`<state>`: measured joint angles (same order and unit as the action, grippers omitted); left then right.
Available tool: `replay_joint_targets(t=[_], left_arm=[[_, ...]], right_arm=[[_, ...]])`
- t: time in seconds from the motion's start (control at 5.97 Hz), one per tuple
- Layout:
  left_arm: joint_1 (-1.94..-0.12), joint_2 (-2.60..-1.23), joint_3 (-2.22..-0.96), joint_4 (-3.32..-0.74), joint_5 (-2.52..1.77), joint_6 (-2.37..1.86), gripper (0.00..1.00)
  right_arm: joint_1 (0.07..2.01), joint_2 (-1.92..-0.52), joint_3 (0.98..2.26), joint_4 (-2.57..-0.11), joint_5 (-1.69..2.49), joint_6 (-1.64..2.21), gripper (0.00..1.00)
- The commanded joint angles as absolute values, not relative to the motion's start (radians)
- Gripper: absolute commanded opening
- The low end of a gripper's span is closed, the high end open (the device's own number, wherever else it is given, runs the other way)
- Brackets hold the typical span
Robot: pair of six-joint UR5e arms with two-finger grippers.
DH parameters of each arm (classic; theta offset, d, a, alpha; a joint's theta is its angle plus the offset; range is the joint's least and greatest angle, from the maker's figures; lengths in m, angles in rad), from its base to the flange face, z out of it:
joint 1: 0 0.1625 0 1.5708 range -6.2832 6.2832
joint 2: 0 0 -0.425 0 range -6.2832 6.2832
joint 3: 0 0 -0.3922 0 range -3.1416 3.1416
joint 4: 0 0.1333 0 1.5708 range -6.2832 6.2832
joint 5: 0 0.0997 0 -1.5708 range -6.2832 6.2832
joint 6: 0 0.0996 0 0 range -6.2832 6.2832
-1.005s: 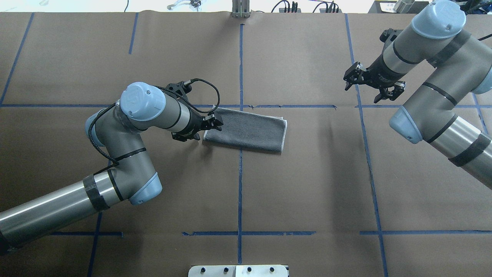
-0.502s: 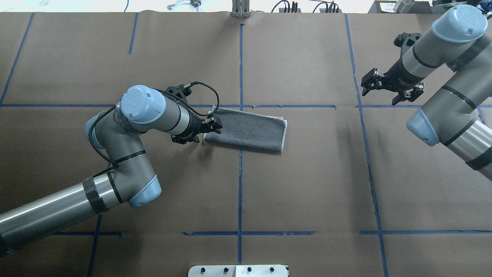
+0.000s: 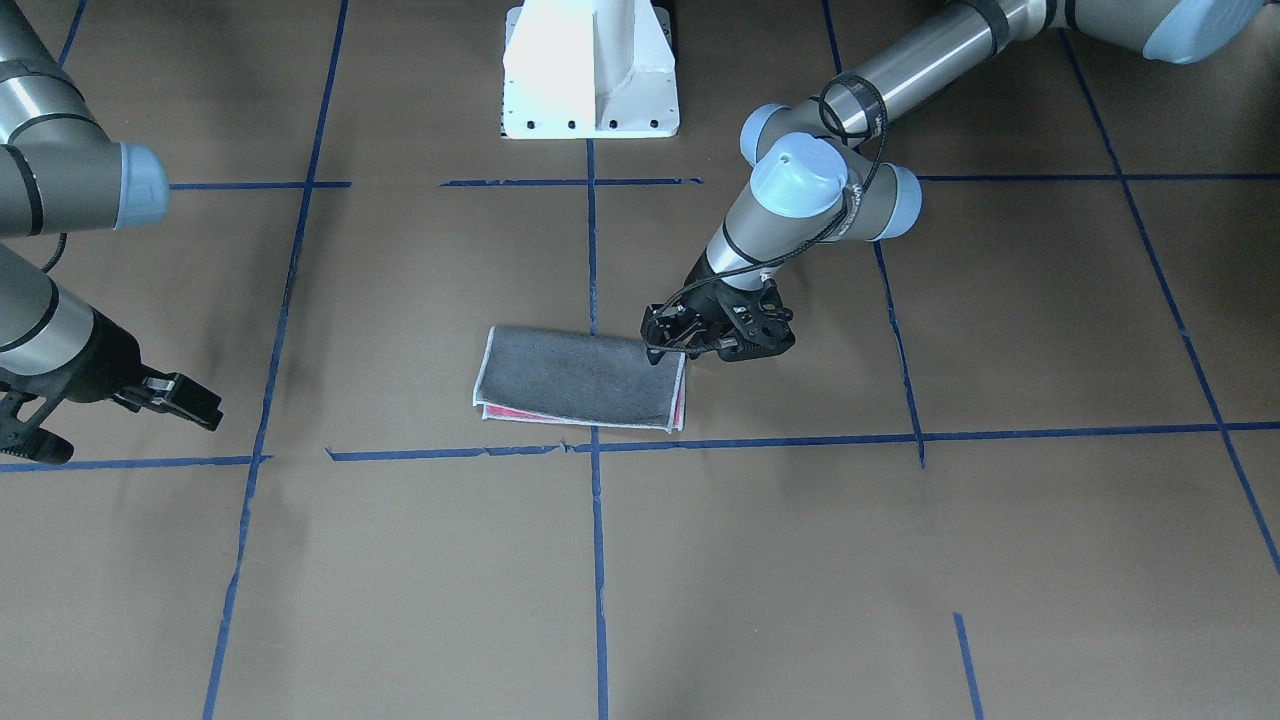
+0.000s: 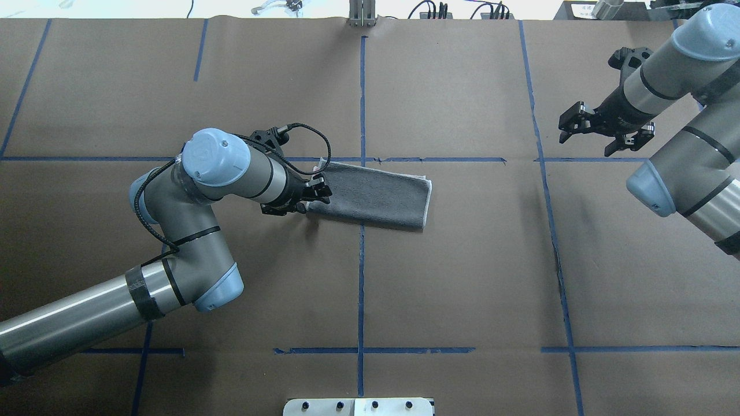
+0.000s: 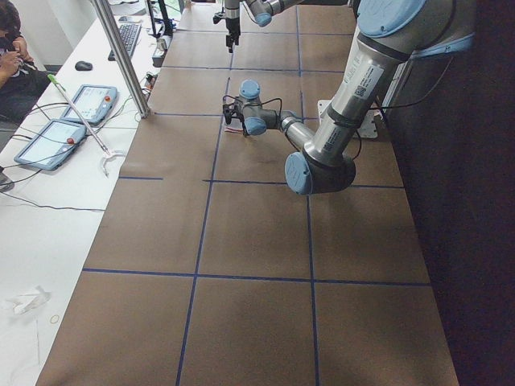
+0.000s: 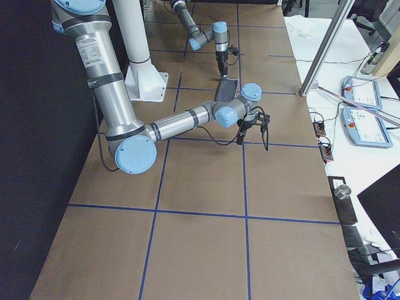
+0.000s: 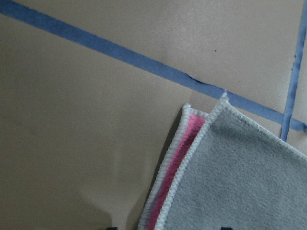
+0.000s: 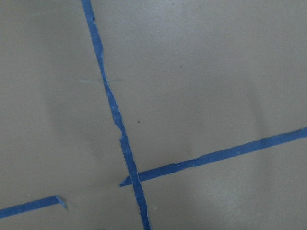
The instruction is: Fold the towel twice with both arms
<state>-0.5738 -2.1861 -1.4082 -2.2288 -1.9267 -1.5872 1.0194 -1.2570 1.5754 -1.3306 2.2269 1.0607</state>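
The towel (image 4: 376,196) lies folded once into a long strip near the table's middle, grey face up. A pink layer peeks out at its edge (image 3: 590,414). My left gripper (image 4: 315,205) stands open at the strip's left short end, low over the table. In the left wrist view the towel's corner (image 7: 240,182) sits just ahead of two fingertips spread wide apart. My right gripper (image 4: 585,147) hangs open and empty far to the right, well away from the towel; it also shows in the front-facing view (image 3: 130,430).
Brown paper with blue tape lines (image 4: 361,260) covers the table. The white pedestal (image 3: 590,70) stands at the robot's side. Tablets and cables (image 5: 72,121) lie on a side bench beyond the far edge. A person sits at that bench (image 5: 16,64).
My right arm has drawn back to the right and farther from the towel. My left gripper has edged slightly along the towel's left end, still open.
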Motion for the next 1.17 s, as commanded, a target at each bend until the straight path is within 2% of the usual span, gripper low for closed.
replay_joint_targets(t=[0.0,0.17,0.33,0.5,0.67,1.0], left_arm=[[-0.574,-2.186,-1.408,-2.227,-1.927,-1.588,0.45],[-0.574,-2.186,-1.41,-2.227,-1.927,-1.588,0.4],[-0.574,-2.186,-1.411,-2.227,-1.927,-1.588,0.29],[-0.574,-2.189,-1.414,-2.217,-1.927,-1.588,0.11],[-0.574,-2.191,-1.417,-2.195,-1.93,-1.586,0.03],[-0.589,-2.206,-1.475,-2.092,-1.959,-1.535,0.0]], right_arm=[[1.025,-1.252,1.575,-1.338,2.227,1.06,1.0],[1.028,-1.252,1.575,-1.338,2.227,1.06,1.0],[1.028,-1.252,1.575,-1.339,2.227,1.061,1.0],[1.029,-1.252,1.574,-1.339,2.227,1.06,1.0],[1.029,-1.253,1.574,-1.339,2.227,1.06,1.0],[1.032,-1.255,1.571,-1.339,2.226,1.06,1.0]])
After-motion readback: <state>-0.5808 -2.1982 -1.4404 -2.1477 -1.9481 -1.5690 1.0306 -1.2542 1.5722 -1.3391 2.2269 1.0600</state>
